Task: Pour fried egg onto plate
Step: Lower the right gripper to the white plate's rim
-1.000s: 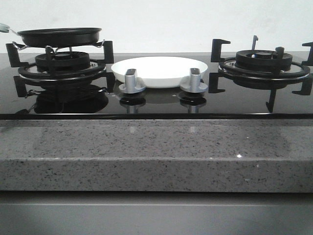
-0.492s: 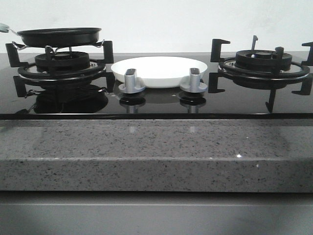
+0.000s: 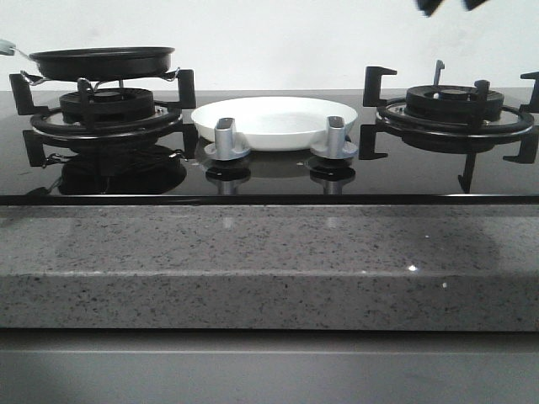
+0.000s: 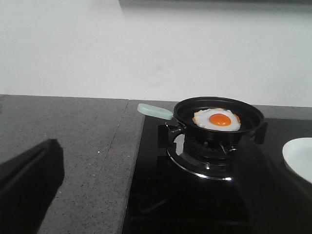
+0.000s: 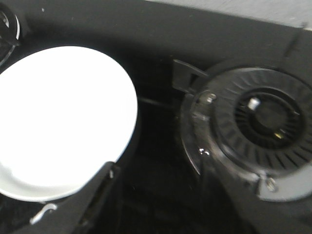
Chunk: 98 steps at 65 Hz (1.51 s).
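The table [image 3: 269, 261], a speckled grey stone slab, is seen running across the front view, with a black glass hob [image 3: 269, 181] set into it. On the hob two burners are carried: the left burner [image 3: 105, 118] and the right burner [image 3: 455, 109]. Between them, touching the glass, the plate [image 3: 274, 120] is set, bare and white, just behind two silver knobs [image 3: 226, 139].

On the left burner a black pan [image 3: 103, 61] is rested, its pale green handle [image 4: 155, 111] pointed away from the plate toward the bare stone. The egg [image 4: 217, 120] is seen in the left wrist view lying flat in the pan, white with an orange yolk, near the middle of the pan floor and well apart from the plate.

The left hand [image 4: 146, 195] is held spread, its two dark fingers [image 4: 29, 185] wide apart at either side of the view, with nothing between them. It is kept well apart from the pan, over the stone and the hob edge.

The right hand [image 5: 161, 214] is shown only about half open, with nothing between its fingers [image 5: 92, 200]; it is held above the glass between the plate and the right burner. In the front view only two dark tips are caught at the top edge.
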Each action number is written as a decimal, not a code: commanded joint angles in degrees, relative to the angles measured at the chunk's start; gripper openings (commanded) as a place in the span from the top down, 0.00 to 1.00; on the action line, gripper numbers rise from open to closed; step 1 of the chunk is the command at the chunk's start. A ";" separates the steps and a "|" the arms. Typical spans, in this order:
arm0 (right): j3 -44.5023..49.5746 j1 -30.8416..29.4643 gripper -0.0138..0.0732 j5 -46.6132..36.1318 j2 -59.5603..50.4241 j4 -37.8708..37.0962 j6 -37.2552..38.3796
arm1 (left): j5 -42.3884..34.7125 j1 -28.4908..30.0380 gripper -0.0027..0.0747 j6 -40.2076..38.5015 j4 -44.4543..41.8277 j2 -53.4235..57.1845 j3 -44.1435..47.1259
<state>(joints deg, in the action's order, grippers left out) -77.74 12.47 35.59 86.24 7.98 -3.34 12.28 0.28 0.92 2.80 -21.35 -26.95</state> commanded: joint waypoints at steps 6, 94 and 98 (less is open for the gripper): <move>-16.55 0.01 0.45 9.36 7.39 0.38 -0.20 | -4.55 0.07 0.06 -0.49 0.18 -0.80 -1.91; -57.23 0.01 0.54 35.84 42.60 8.69 -4.10 | -4.55 0.07 0.17 -0.49 0.18 -0.80 -1.91; -57.23 0.01 0.55 35.84 42.60 8.69 -4.10 | -4.55 0.07 0.19 -0.49 0.18 -0.80 -1.91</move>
<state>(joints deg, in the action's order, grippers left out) -133.19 12.46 71.28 132.32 15.49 -6.64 12.28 0.28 0.92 2.80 -21.35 -26.95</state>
